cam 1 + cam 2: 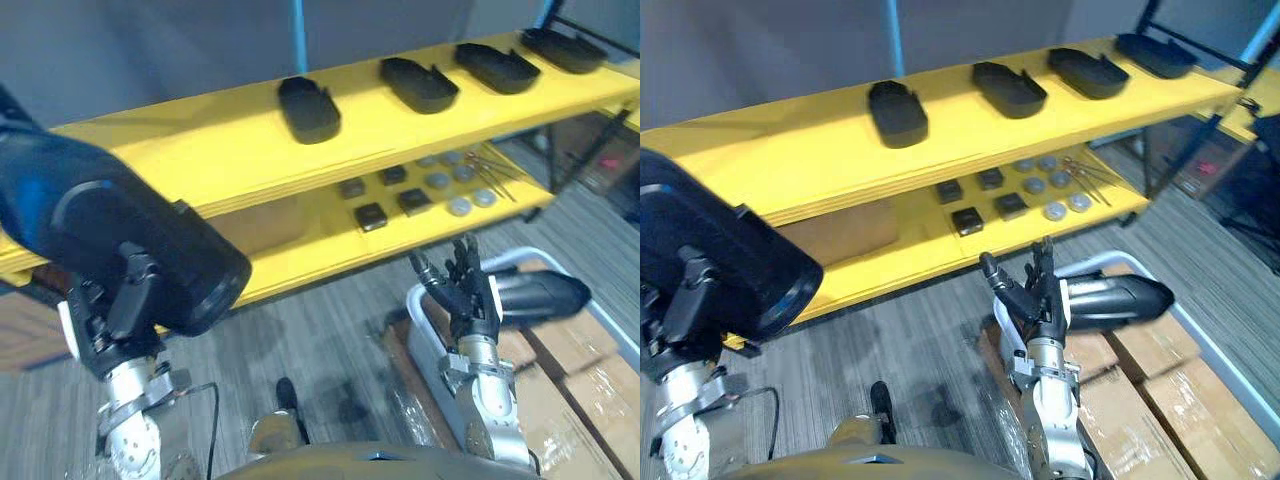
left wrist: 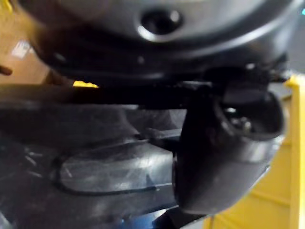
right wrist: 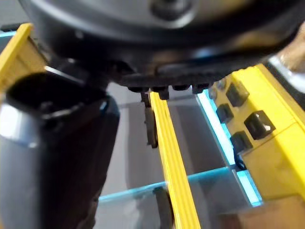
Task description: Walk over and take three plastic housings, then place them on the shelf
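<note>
My left hand (image 1: pixel 108 318) is shut on a large black plastic housing (image 1: pixel 110 225), held up at the lower left in front of the yellow shelf (image 1: pixel 200 150). In the left wrist view its thumb (image 2: pixel 224 143) presses on the dark plastic (image 2: pixel 109 174). Several more black housings lie in a row on the top board, the nearest at the middle (image 1: pixel 308 108) and another further right (image 1: pixel 418 84). My right hand (image 1: pixel 468 295) stands open with fingers straight, below the shelf's lower board. Just behind it lies another black housing (image 1: pixel 540 292).
The lower board (image 1: pixel 300 265) carries small black square parts (image 1: pixel 370 215), grey discs (image 1: pixel 460 205) and thin rods (image 1: pixel 495 175). A pale metal frame (image 1: pixel 610 325) and wrapped cardboard boxes (image 1: pixel 585 385) sit at the lower right. Grey carpet (image 1: pixel 320 330) lies before the shelf.
</note>
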